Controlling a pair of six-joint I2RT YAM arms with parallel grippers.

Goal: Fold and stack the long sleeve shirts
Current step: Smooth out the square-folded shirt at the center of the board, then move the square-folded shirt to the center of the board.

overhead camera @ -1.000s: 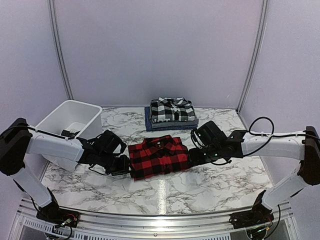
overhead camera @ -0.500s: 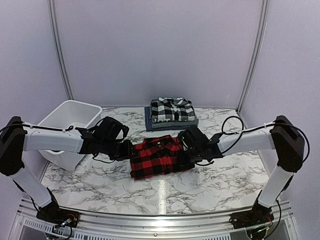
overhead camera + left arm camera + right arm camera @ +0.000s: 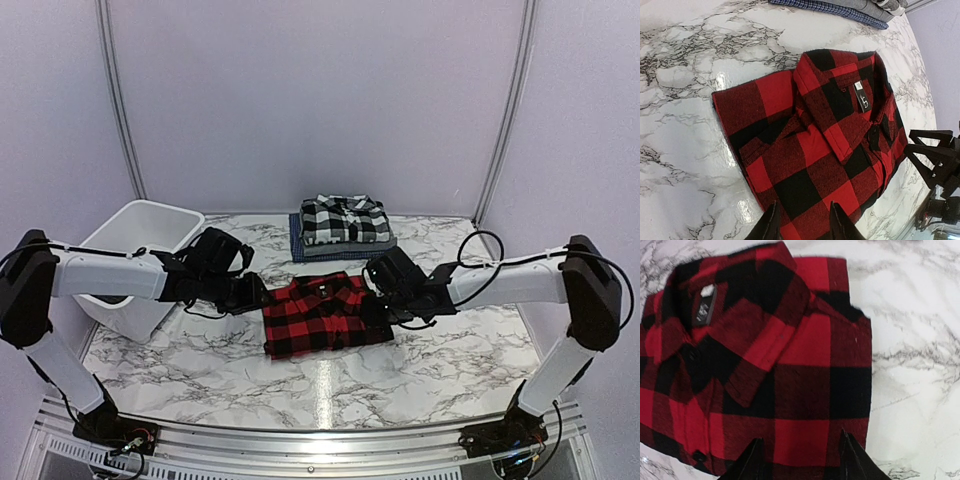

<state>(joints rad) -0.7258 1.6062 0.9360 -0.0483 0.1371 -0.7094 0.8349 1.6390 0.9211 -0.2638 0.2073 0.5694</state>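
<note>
- Folded red-and-black buffalo check button-up shirt (image 3: 325,318) is lying flat on the white marble-pattern table (image 3: 430,370), pretty much dead centre between the two arms.
- It's folded into a compact rectangle, collar side towards the back of the table. You can see the collar and a little black neck label (image 3: 863,96) in both wrist views.
- Left gripper (image 3: 255,295) is right at the shirt's left edge. From its own camera the two black fingertips (image 3: 772,225) are apart, with red check cloth showing in the gap. They sit low over that edge, and I don't see them pinching anything.
- Right gripper (image 3: 382,300) is at the shirt's right edge, mirror image of the other one. Its fingers (image 3: 850,457) are spread fairly wide, and the shirt (image 3: 790,365) lies flat under and between them. Nothing is clamped there as far as I can see.
- Can't tell from any view whether the fingertips are actually touching the fabric or just hovering over it.
- Behind the red shirt, near the back wall, there's a neat stack. A folded black-and-white plaid shirt (image 3: 344,220) is on top, a grey shirt (image 3: 370,247) is under it, and a blue shirt (image 3: 296,242) pokes out at the bottom left.
- The red shirt is near that stack but not touching it; there's a strip of bare marble between them.
- White rectangular plastic tub (image 3: 135,235) sits at the left side of the table, beside the left arm and well apart from the shirts.
</note>
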